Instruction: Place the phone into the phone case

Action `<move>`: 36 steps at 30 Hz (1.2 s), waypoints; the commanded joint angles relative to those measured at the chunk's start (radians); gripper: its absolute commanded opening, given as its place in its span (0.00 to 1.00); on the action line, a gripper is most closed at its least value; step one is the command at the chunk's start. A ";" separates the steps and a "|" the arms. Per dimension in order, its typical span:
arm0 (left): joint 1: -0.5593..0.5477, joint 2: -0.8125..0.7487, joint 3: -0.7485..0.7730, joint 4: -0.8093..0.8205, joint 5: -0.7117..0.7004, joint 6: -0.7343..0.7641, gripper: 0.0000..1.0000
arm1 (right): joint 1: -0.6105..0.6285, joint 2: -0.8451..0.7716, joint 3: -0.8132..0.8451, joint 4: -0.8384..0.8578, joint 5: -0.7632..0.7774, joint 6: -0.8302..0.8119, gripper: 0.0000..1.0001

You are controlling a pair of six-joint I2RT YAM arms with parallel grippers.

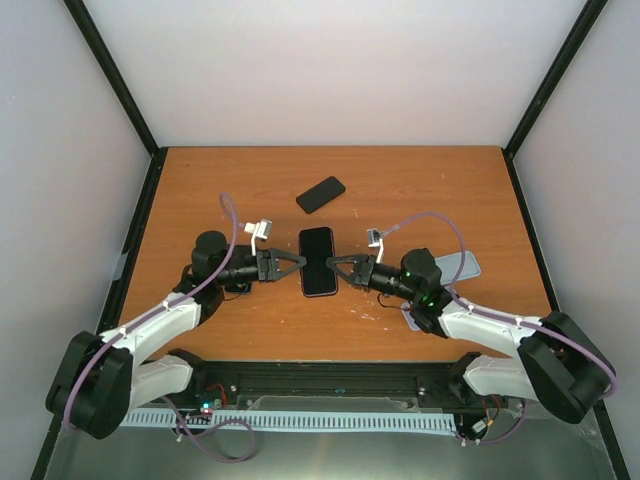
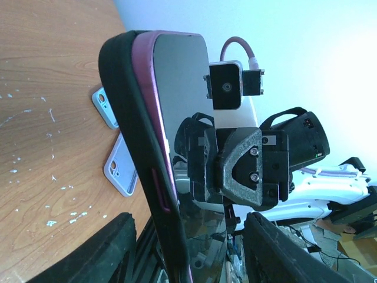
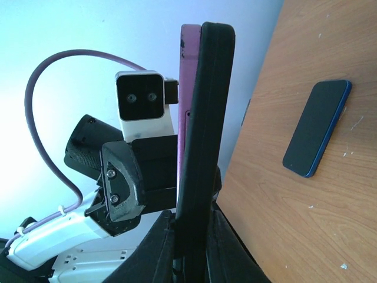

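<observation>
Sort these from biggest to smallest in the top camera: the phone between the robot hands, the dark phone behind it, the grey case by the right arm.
1. Held phone, though it looks lifted nearer the camera.
2. Dark phone.
3. Grey case, unsure: the right arm hides part.

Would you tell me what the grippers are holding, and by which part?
The right gripper pinches the phone, with its black case, by one long edge; the left gripper straddles the opposite edge, jaws open.

No text, label or number can be read anywhere.
</observation>
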 commanded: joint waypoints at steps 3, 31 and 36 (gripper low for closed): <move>0.003 0.056 -0.017 0.096 0.020 -0.026 0.63 | 0.013 0.030 -0.008 0.158 -0.022 0.035 0.09; 0.000 0.123 0.037 0.098 0.214 0.090 0.03 | -0.024 -0.083 0.098 -0.236 -0.044 -0.156 0.59; 0.000 0.127 0.032 0.112 0.259 0.086 0.03 | -0.048 -0.054 0.167 -0.306 -0.079 -0.210 0.66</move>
